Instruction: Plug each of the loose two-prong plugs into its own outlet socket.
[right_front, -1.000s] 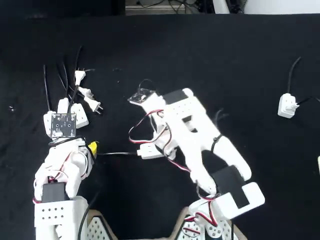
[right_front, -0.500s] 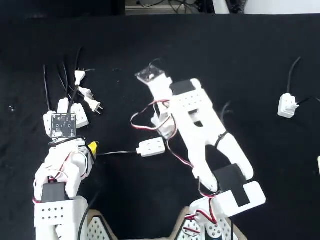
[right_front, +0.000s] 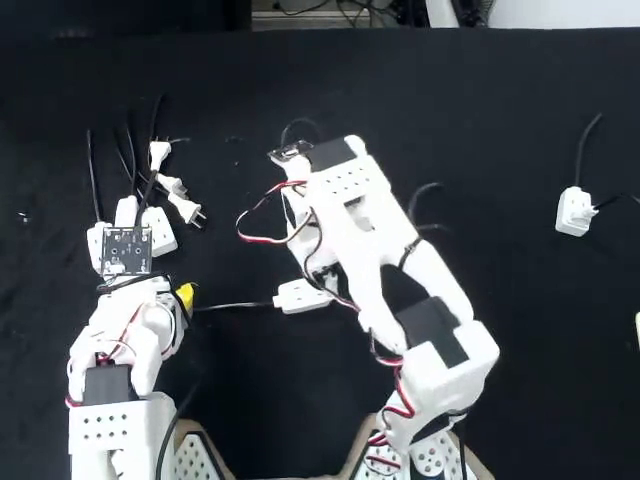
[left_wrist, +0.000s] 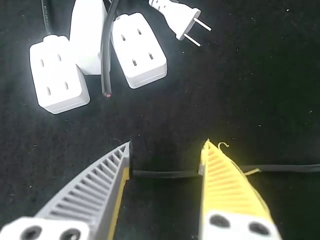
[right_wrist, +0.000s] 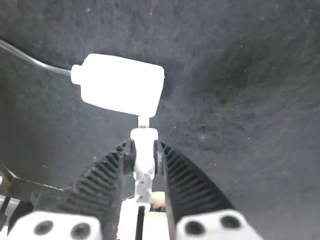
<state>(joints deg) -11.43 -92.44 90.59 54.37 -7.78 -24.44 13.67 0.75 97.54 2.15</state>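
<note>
At table centre, the right gripper (right_wrist: 144, 146) is clamped on a white two-prong plug (right_wrist: 143, 167) whose prong end meets a white rectangular outlet block (right_wrist: 120, 90); full seating cannot be confirmed. The left gripper (left_wrist: 166, 150) stands spread astride a thin black cord (left_wrist: 162, 174), gripping nothing. Progress is judged early: loose white plugs (right_front: 190, 208) lie unplugged beside two white multi-socket blocks (left_wrist: 137, 50).
</note>
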